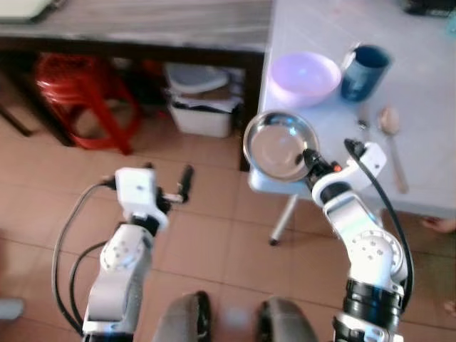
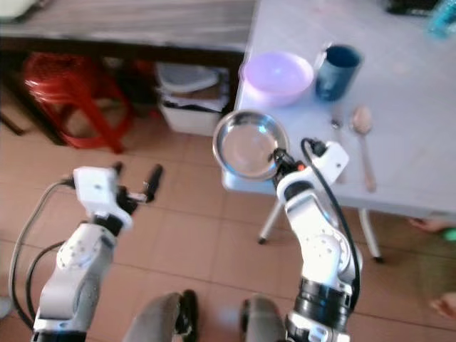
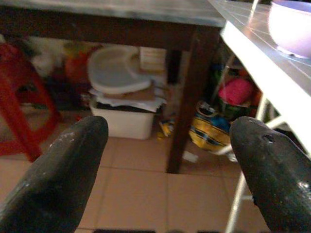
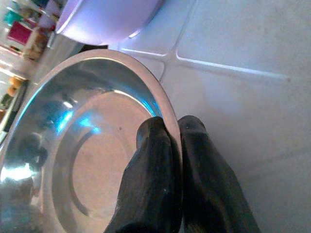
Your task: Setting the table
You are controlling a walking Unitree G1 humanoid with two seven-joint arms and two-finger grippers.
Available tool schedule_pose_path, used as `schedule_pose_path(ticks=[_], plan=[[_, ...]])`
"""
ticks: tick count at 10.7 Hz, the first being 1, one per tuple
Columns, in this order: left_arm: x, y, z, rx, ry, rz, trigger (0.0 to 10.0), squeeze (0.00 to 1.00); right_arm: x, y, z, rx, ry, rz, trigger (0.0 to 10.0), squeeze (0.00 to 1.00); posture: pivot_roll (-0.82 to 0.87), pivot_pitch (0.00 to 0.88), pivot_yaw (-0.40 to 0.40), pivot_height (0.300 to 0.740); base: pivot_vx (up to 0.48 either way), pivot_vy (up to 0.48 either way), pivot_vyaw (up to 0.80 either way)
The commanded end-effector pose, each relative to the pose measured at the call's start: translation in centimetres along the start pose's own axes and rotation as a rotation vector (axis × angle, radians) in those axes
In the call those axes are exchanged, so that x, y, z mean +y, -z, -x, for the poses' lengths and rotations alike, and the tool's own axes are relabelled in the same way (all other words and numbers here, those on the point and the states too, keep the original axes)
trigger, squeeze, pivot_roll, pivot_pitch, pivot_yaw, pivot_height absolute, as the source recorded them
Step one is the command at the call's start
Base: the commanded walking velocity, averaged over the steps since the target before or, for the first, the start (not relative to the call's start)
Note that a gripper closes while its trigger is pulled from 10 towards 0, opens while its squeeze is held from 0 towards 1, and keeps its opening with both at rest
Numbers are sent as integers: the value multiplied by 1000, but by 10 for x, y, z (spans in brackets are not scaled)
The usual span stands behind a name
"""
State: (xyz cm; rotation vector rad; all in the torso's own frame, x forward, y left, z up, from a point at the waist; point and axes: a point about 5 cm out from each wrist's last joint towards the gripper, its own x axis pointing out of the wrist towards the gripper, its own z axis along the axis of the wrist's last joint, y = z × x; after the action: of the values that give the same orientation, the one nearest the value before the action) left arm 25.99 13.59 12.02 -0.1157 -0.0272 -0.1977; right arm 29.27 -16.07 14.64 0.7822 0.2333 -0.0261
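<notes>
Right wrist view, steel plate [image 4: 73, 160] rim pinched between right fingers [image 4: 150, 194]

It was a home eating area. A white tiled table [image 1: 427, 107] held a pink bowl [image 1: 306, 77], blue mug [image 1: 363, 71] and spoon [image 1: 392, 142]. Terracotta floor tiles [image 1: 214, 235], a red stool [image 1: 78, 96].

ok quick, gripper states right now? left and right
Left gripper: open, holding nothing, hovering over the floor beside the table.
Right gripper: closed on the rim of the steel plate at the white table's corner.
</notes>
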Motion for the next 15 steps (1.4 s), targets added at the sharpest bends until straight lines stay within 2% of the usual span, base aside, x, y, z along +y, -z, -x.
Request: schedule_pose_path(ticks=[1,5,7,8,10,11,13,15], plan=[[-1,4,-1,10,-10,-6,10000,0,-24,24,2,112,119,9,0,0,-43,165,54,740,0,480,0],[-2,0,-20,-39,-24,-21,10000,0,-12,22,3,3,8,172,0,0,-37,140,51,740,81,441,0],[-5,-1,-26,-49,-17,-14,10000,0,-6,21,1,-45,-23,183,0,0,-37,131,55,740,360,317,0],[-5,-1,-29,-54,-15,-11,10000,0,0,15,0,-95,-48,207,0,0,-39,123,59,740,360,319,0],[-5,-1,-31,-63,-14,-4,10000,0,8,-5,0,-224,-77,348,0,0,-45,118,57,740,360,319,0],[-5,-1,-32,-66,-15,-4,10000,0,6,-13,2,-288,-63,443,0,0,-49,114,55,740,360,319,0],[-8,-1,-34,-73,-13,-4,10000,0,-2,-14,5,-305,-34,472,0,0,-55,109,54,740,358,319,0],[-10,-1,-35,-74,1,-1,10000,0,2,-13,5,-325,-53,505,0,0,-61,105,58,740,358,319,0]])
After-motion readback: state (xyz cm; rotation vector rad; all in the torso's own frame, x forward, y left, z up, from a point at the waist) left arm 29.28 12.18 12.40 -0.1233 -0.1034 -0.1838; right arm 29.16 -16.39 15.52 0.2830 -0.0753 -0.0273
